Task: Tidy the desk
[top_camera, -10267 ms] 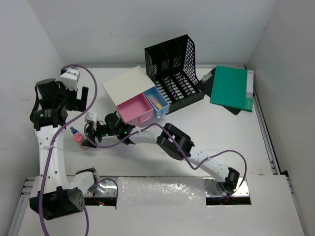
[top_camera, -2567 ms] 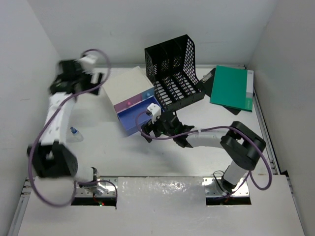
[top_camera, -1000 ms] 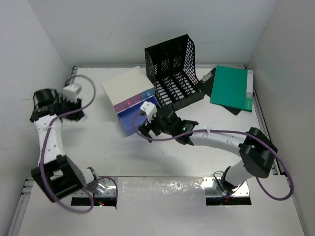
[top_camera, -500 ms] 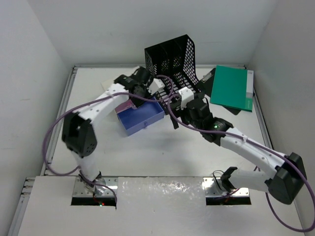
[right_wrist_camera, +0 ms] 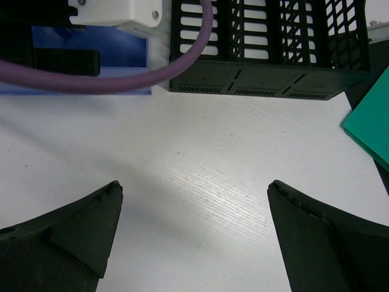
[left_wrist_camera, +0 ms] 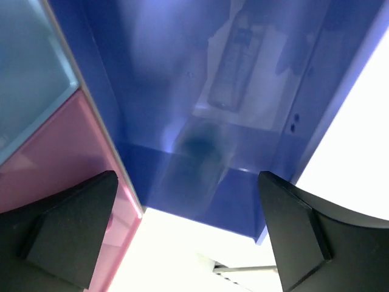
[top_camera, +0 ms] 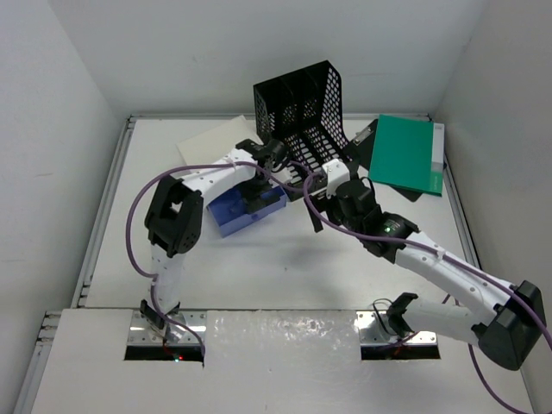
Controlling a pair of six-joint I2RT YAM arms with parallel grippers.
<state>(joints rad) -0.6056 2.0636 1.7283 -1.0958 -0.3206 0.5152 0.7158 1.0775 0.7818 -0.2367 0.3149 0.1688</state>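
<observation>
The desk (top_camera: 259, 267), a large white tabletop with a thin pale rim (top_camera: 108, 207), is enclosed by plain pale walls (top_camera: 259, 52) on the left, the far side and the right. Its middle is bare, and the objects are gathered along its far half.

A cream-topped drawer box (top_camera: 216, 138) is placed at the far left of centre. Its dark blue drawer (top_camera: 226, 211) is pulled out toward the near side. Just beside the box, a black mesh file rack (top_camera: 306, 121) is standing upright. A green folder (top_camera: 405, 155) is laid in the far right corner on a dark board (top_camera: 371, 138).

The left gripper (left_wrist_camera: 185, 176) is held above the blue drawer with its fingers (left_wrist_camera: 67, 231) spread wide and nothing between them. A small bottle-like object (left_wrist_camera: 225, 79) is seen inside the drawer, but it is blurred.

The right gripper (right_wrist_camera: 193, 185) is held wide over the bare surface, near the front of the rack, and nothing is gripped.
</observation>
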